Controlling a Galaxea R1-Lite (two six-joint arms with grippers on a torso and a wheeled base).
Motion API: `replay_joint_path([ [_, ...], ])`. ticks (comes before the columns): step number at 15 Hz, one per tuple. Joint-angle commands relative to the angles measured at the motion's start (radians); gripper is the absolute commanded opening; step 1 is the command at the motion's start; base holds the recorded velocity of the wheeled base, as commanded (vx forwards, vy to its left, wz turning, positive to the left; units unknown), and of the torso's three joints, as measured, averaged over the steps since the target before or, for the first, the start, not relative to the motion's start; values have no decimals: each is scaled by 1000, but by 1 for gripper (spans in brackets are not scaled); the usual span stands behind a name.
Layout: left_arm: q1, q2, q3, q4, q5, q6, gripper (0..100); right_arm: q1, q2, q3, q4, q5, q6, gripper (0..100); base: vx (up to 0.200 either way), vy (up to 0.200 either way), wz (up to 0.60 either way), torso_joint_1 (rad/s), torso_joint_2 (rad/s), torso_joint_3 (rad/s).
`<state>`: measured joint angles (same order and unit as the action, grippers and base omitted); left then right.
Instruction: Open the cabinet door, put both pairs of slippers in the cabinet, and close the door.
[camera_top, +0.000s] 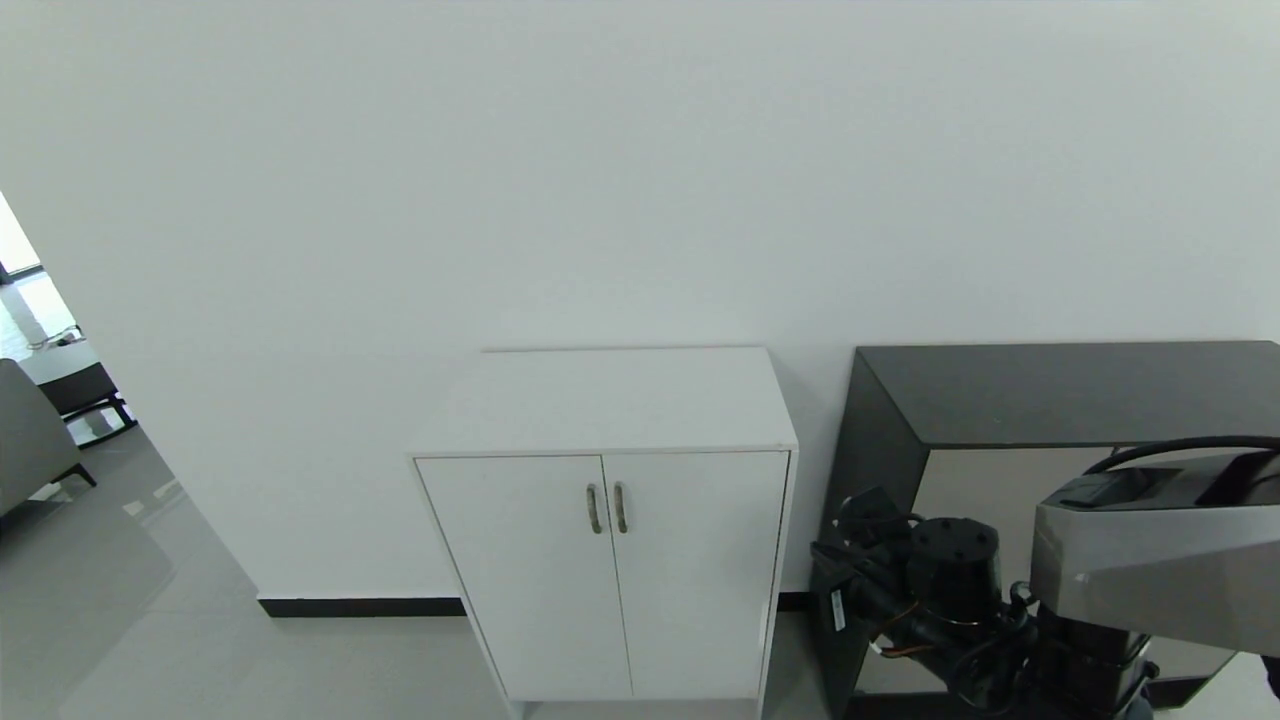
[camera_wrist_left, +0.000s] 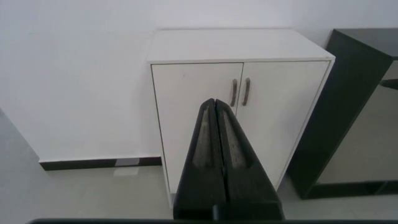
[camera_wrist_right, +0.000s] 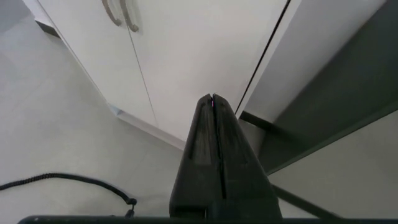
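A white two-door cabinet (camera_top: 610, 560) stands against the white wall, both doors closed, with two metal handles (camera_top: 607, 508) side by side at the middle seam. In the left wrist view the cabinet (camera_wrist_left: 249, 106) is ahead and my left gripper (camera_wrist_left: 215, 102) is shut with nothing in it, some distance in front of the doors. My right gripper (camera_wrist_right: 212, 99) is shut and empty too, held above the floor near the cabinet's lower right corner (camera_wrist_right: 186, 68). The handles (camera_wrist_right: 121, 14) lie farther off from it.
A black cabinet stands right of the white one, close to its side. My right arm (camera_top: 950, 600) hangs in front of the black cabinet. A black cable (camera_wrist_right: 68, 183) lies on the grey floor. A grey chair (camera_top: 30, 440) stands far left.
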<state>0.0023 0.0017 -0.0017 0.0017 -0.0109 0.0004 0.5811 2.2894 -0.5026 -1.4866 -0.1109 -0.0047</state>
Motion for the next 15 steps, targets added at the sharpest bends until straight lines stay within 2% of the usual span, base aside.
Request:
replay_joint_path([
  [1,1,0,0,0,0,1,0,-20,-99,33,26,-1,0,0,200,0,0,2,-2,2],
  [3,1,0,0,0,0,0,0,-63,-176,90,28,-18,0,0,100,0,0,-9,-1,1],
  [6,1,0,0,-2,2,0,0,-135,-337,260,45,-133,0,0,0,0,0,0,0,0],
  [7,1,0,0,0,2,0,0,-176,-390,329,45,-141,-1,0,0,0,0,0,0,0],
  [8,1,0,0,-2,2,0,0,-181,-395,335,46,-141,-1,0,0,0,0,0,0,0],
  [9,1,0,0,-2,2,0,0,-282,-501,472,46,-136,-18,0,0,0,0,0,0,0],
  [10,1,0,0,-2,2,0,0,-323,-541,503,57,-132,-31,0,0,0,0,0,0,0],
  [11,1,0,0,0,3,0,0,-414,-682,503,178,-99,-37,0,0,0,0,0,0,0],
  [13,1,0,0,0,3,0,0,-484,-883,503,439,30,-80,0,0,0,0,0,0,0],
  [14,1,0,0,-2,3,-2,0,-495,-923,503,503,34,-87,0,0,0,0,0,0,0],
  [15,1,0,0,-2,3,-2,0,-518,-1025,503,672,77,-87,0,0,0,0,0,0,0],
])
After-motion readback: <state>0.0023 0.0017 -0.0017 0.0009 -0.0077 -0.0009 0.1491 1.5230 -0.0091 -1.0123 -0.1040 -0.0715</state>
